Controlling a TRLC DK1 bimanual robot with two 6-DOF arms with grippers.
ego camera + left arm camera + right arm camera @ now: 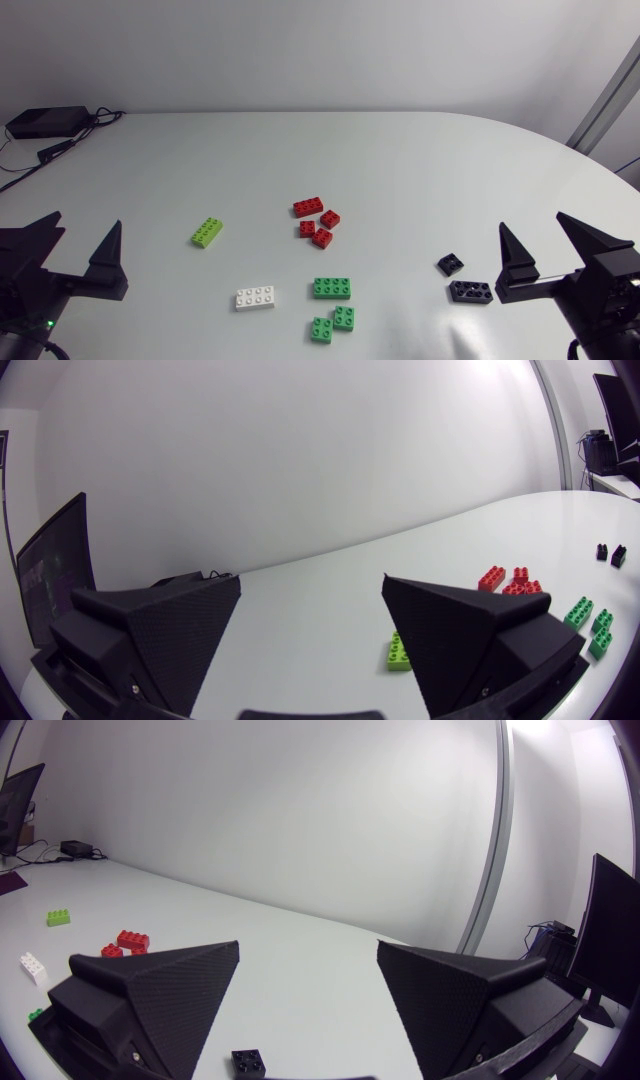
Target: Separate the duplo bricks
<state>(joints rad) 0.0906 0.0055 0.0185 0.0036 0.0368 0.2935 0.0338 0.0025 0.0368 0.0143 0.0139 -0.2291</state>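
Note:
Duplo bricks lie in colour groups on the white table (420, 170). A lime brick (207, 232) lies alone at the left. A close cluster of several red bricks (316, 221) sits in the middle. Nearer the front are a white brick (255, 298), a long green brick (331, 288) and two small green ones (333, 324). Two black bricks (462, 280) lie by my right gripper (531, 222), which is open and holds nothing. My left gripper (88, 220) is open at the front left, well short of the lime brick (399, 652). A small black brick (250, 1062) shows between the right fingers (160, 995).
A black box (45, 122) with cables sits at the table's back left corner. The table's curved far edge runs along the back and right.

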